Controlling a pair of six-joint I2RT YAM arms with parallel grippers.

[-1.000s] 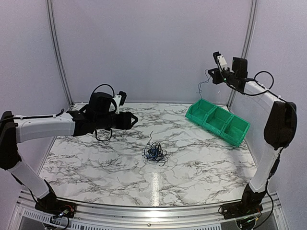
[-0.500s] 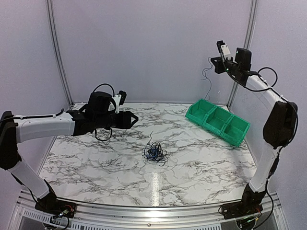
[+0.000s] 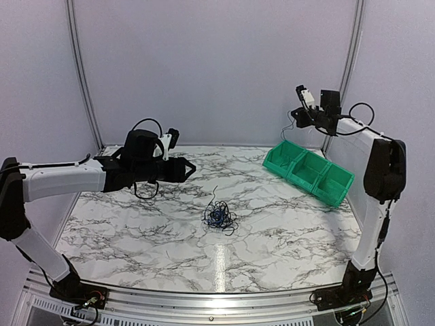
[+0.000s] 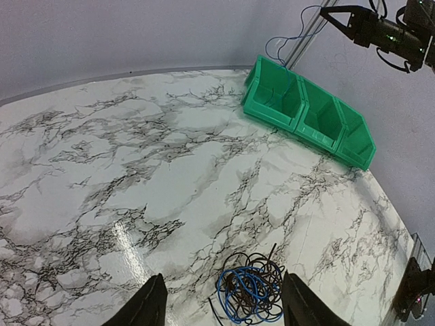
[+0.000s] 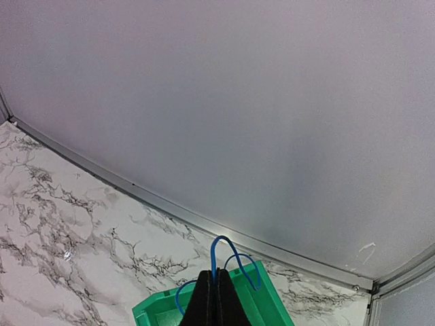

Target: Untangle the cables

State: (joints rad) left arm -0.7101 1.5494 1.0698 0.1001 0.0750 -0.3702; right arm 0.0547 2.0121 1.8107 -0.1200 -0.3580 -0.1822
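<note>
My left pincer [image 3: 188, 170] hangs with its jaws apart over the marble table [image 3: 129, 227]. The wad of cables [image 3: 219, 216] lies on the surface just ahead of and below its tips. Farther off, my right pincer [image 5: 216, 275], pinched together on a loop of blue cable [image 5: 212, 252], sits high above the green bin [image 3: 302, 178] near the pale back wall [image 3: 217, 68].

The tangled cables [image 3: 219, 217] lie in the middle of the table [image 3: 136, 231]. The three-compartment bin [image 3: 309, 172] sits behind and to the right of them, with one cable [image 5: 220, 238] pinched in the right gripper [image 5: 216, 280] above it.
</note>
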